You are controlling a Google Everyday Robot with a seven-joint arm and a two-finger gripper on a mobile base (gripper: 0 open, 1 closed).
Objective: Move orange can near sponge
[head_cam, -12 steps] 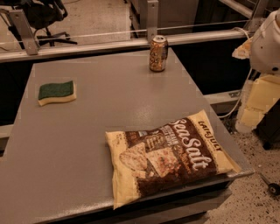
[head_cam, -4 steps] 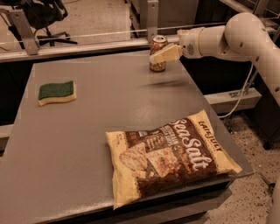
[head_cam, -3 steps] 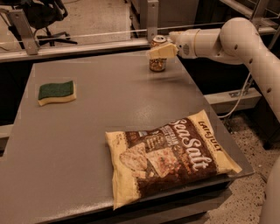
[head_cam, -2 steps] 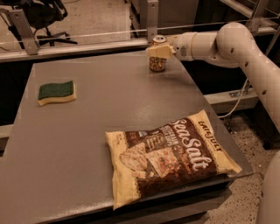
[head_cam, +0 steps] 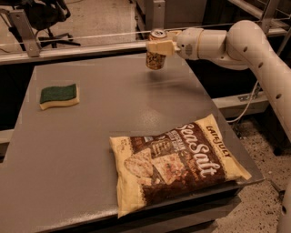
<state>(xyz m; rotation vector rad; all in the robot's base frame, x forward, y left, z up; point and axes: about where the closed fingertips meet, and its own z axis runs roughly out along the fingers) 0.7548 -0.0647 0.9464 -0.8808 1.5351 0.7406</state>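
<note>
Since 0.7 s earlier, the orange can (head_cam: pixel 156 58) had shifted left and a bit up in the frame, and the gripper (head_cam: pixel 157 47) had gone with it. Four seconds earlier the can stood alone at the table's far edge, with the arm off to the right.

Can was at upper centre of the frame, upright, silver top with pull tab facing up, over the far edge of the grey table (head_cam: pixel 113 104). Its base hung just above the surface; a small shadow sat right under it.

Gripper was clamped on the can's upper half, with one pale finger (head_cam: pixel 164 47) across the front of the can just under the rim. Jaws were narrow, holding the can. The cream-coloured arm (head_cam: pixel 236 41) came in from the right edge of the frame, level with the can, then bent down the right side.

Sponge (head_cam: pixel 59 95) lay flat at left of the frame, green side up, well apart from the can and unmoved from the earlier frames. Chip bag (head_cam: pixel 175 164) lay flat at lower centre-right, one corner over the table's near right edge, also unmoved.

Behind the table, a metal rail (head_cam: pixel 82 48) ran across the frame and an office chair (head_cam: pixel 45 13) sat at upper left.
</note>
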